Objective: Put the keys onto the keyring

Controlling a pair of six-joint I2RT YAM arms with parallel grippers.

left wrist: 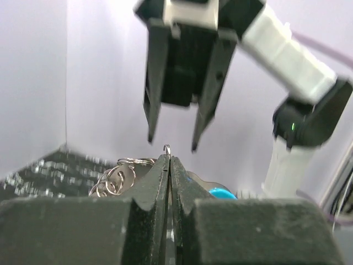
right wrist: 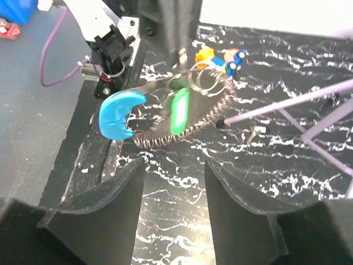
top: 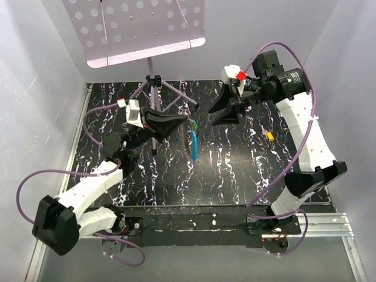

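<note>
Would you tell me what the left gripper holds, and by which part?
The left gripper pinches the keyring by a small wire loop.

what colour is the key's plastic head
Bright green. The key shows best in the right wrist view, hanging among the metal loops.

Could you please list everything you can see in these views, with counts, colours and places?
keyring: one, silvery loop with a light-blue tag, hanging over the table's middle
key: one, green head, hanging with the keyring
small piece: one, yellow, on the table right of centre
tripod stand: one, purple, far centre
perforated tray: one, pale, atop the stand
table: one, black with white marbling
left gripper: one, black, shut on the keyring
right gripper: one, black, open, facing the keyring
</note>
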